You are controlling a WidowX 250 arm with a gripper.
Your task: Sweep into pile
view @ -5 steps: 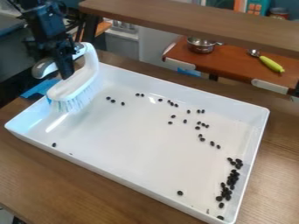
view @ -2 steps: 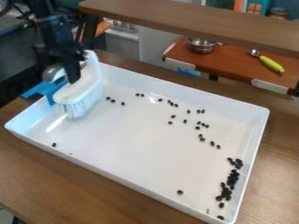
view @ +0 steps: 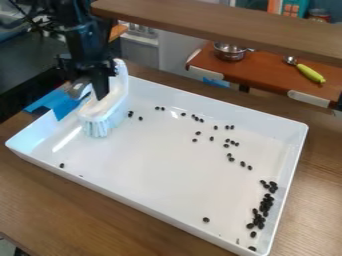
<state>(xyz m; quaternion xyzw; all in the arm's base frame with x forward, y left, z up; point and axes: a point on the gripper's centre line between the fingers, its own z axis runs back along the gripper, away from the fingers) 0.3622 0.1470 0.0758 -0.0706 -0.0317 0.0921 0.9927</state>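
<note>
Right now the fingers of the gripper (view: 99, 91) are clamped on the white brush (view: 121, 92), whose bristles hang just below them over the tray (view: 160, 170), near its left end in the view; whether they touch the tray's floor, I cannot tell. Just right of the fingers, close by the brush, lie a couple of dark beans (view: 140, 119), and further right a loose string of others runs across the floor. Well apart from the fingers, down at the tray's right end, many beans sit crowded together in a heap (view: 259, 218), some of them touching. One lone bean (view: 62, 165) lies below and left of the fingers, another (view: 206, 220) far below and to the right. As for what hems the fingers in, the tray's raised walls surround the whole sweeping area, and a wooden shelf (view: 220, 22) crosses above and to the right of them. Blue tape (view: 60, 104) shows left of the fingers, on the tray's rim. Far off to their upper right, a metal pot (view: 230, 52) and a tool with a yellow-green handle (view: 310, 73) rest on a reddish-brown surface (view: 267, 71)
</note>
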